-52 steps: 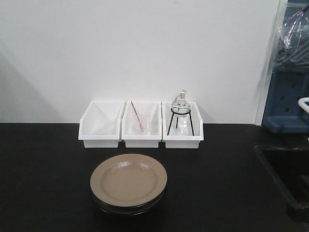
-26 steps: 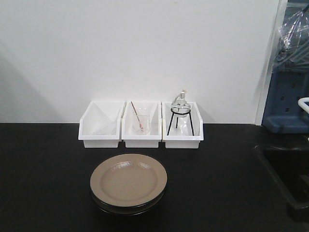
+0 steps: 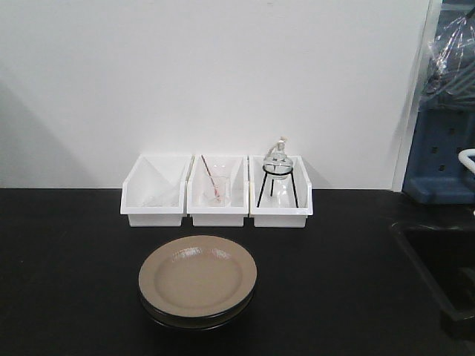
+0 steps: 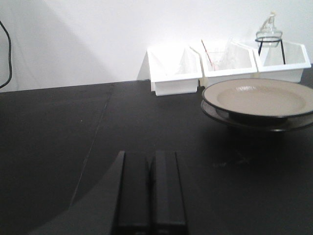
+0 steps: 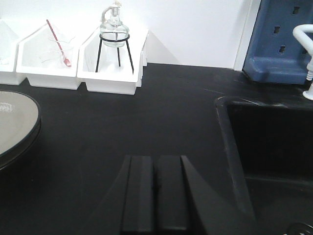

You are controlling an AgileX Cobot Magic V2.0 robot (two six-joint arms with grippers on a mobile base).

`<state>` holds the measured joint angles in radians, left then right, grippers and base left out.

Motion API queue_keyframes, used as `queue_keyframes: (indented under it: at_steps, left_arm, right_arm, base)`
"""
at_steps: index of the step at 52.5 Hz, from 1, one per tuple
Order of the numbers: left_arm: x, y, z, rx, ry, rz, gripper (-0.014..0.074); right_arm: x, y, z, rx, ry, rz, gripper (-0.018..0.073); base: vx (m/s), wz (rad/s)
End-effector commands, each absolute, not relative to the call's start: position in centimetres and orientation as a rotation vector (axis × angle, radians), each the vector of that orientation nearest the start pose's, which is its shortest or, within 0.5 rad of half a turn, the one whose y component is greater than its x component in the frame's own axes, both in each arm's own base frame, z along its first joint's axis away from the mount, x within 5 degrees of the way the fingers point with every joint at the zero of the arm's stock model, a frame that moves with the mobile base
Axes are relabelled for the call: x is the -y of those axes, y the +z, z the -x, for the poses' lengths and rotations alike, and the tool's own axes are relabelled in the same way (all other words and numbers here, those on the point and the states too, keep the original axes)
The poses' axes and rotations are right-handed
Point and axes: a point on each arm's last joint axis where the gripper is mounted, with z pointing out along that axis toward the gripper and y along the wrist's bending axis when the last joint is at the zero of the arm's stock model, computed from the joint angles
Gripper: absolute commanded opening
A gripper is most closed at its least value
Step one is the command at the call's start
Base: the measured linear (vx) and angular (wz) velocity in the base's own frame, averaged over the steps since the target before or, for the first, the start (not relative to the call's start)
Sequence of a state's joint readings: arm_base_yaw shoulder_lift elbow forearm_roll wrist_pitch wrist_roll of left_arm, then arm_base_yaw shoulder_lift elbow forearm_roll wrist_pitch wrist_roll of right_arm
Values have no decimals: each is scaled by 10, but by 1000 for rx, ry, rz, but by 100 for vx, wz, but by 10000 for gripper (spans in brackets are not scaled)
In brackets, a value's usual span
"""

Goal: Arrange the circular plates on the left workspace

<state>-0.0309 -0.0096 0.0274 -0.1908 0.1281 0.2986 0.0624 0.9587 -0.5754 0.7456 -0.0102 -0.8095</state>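
Note:
Two round tan plates [image 3: 197,278] lie stacked on the black countertop [image 3: 67,267], in front of the white bins. The stack also shows at the right in the left wrist view [image 4: 259,98] and at the left edge in the right wrist view [image 5: 14,122]. My left gripper [image 4: 149,156] is shut and empty, low over the counter to the left of the stack. My right gripper [image 5: 155,161] is shut and empty, low over the counter to the right of the stack. Neither gripper shows in the front view.
Three white bins [image 3: 217,191] stand against the wall; the middle holds a beaker with a red rod, the right a flask on a black tripod [image 3: 277,178]. A recessed black sink [image 3: 445,267] lies at the right, with a blue unit [image 3: 441,159] behind it.

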Motion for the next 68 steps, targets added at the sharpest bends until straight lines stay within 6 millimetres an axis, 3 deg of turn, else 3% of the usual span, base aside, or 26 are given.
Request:
queue_keyframes:
  at_steps: [1, 47, 51, 52, 54, 68]
  left_arm:
    - [3, 192, -56, -1574, 56, -135, -1]
    - [3, 192, -56, -1574, 43, -123, 0]
    - [3, 192, -56, -1574, 43, -123, 0]
    - [3, 192, -56, -1574, 43, -123, 0]
    - [3, 192, -56, -1574, 43, -123, 0]
    - [3, 192, -56, -1574, 43, -123, 0]
  right_arm:
    - [-8, 314, -204, -1774, -53, 84, -4]
    - [-8, 315, -202, -1765, -71, 108, -4]
    - [-10, 317, -193, -1748, -112, 204, -4]
    - [-11, 309, -169, -1757, -77, 210, -4]
    - [-10, 301, -157, -1757, -28, 144, -4]
    - [-5, 228, -92, -1746, 36, 55, -4]
  base:
    - [0, 0]
    - [0, 0]
    - [0, 0]
    - [0, 0]
    - [0, 0]
    - [0, 0]
